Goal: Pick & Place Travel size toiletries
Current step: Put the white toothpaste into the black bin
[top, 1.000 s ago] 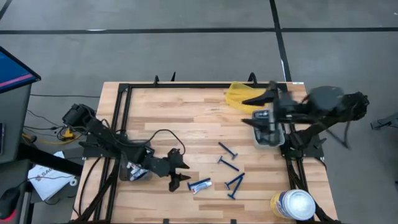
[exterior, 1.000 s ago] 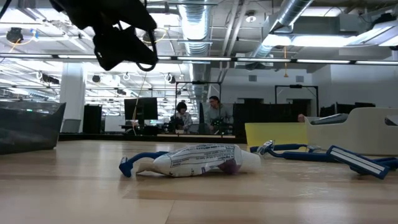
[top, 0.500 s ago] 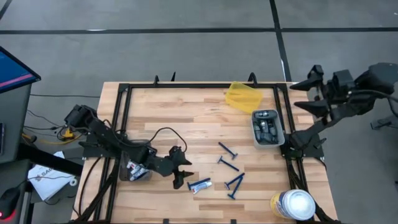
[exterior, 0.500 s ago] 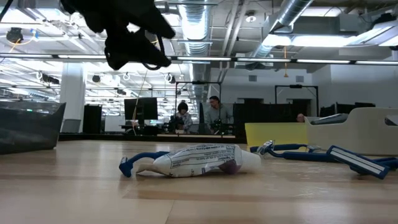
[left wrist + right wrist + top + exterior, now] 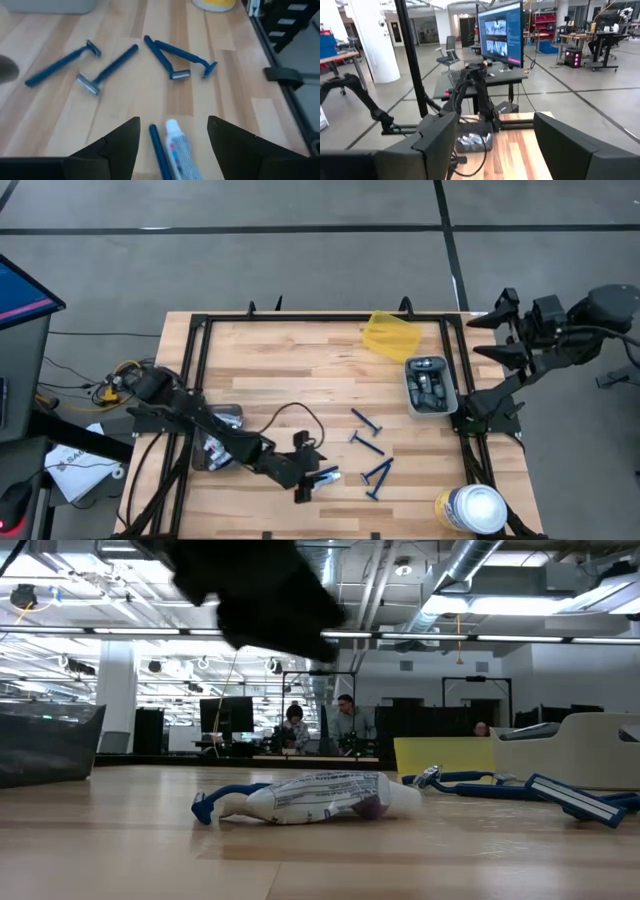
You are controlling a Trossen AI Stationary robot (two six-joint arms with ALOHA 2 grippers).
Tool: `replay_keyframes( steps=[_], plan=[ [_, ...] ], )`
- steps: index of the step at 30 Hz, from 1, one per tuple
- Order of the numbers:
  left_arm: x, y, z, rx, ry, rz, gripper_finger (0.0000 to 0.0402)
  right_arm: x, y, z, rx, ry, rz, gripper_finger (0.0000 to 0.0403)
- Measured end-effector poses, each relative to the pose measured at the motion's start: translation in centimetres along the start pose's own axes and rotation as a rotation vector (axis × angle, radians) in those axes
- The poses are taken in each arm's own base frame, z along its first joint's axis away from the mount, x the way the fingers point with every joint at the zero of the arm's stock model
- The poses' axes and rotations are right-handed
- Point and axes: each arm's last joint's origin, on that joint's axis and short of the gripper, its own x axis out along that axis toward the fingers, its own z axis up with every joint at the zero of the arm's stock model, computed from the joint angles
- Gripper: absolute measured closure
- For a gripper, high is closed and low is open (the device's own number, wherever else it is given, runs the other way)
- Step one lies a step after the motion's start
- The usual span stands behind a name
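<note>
In the low view the left gripper (image 5: 265, 600) is only seen as a dark blur up top, so its fingers can't be read there. The tube (image 5: 320, 798) hides most of the razor (image 5: 215, 804) lying right alongside it; just a blue end is seen poking out.

Edge-wise, the tube (image 5: 325, 476) is found near the front edge of the table (image 5: 300, 360), with bare wood behind it. Four more razors (image 5: 368, 423) are scattered just to its right, and a grey bin (image 5: 430, 385) with dark pods in it is parked by the right rail.

From the left wrist view, the fingers (image 5: 117, 145) are spread wide with nothing held, and the tube (image 5: 179, 149) is lined up in the gap between them, below, not touched.

The right gripper (image 5: 490, 335) is held off past the table's right edge, jaws apart and empty.
</note>
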Motion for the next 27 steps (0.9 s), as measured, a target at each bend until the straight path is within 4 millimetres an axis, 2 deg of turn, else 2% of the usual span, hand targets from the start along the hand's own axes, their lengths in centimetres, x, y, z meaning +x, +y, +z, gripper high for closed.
replay_keyframes(
  steps=[4, 12, 20, 27],
  plan=[
    [1.3, -0.8, 0.5, 0.036, 0.003, -0.012, 0.0174, 0.2, 0.1, -0.5, 0.019, 0.013, -0.002, 0.0148],
    [1.2, -3.1, -1.1, 0.070, 0.040, -0.060, 0.0174, 0.3, 0.1, -1.1, 0.043, 0.026, -0.002, 0.0148],
    [1.9, -2.5, -1.0, 0.078, 0.047, -0.021, 0.0175, 0.6, 0.2, -1.7, 0.043, 0.040, -0.004, 0.0148],
    [1.0, -3.7, -2.2, 0.125, 0.107, -0.065, 0.0202, 0.5, 0.1, -1.6, 0.041, 0.038, -0.004, 0.0148]
  ],
)
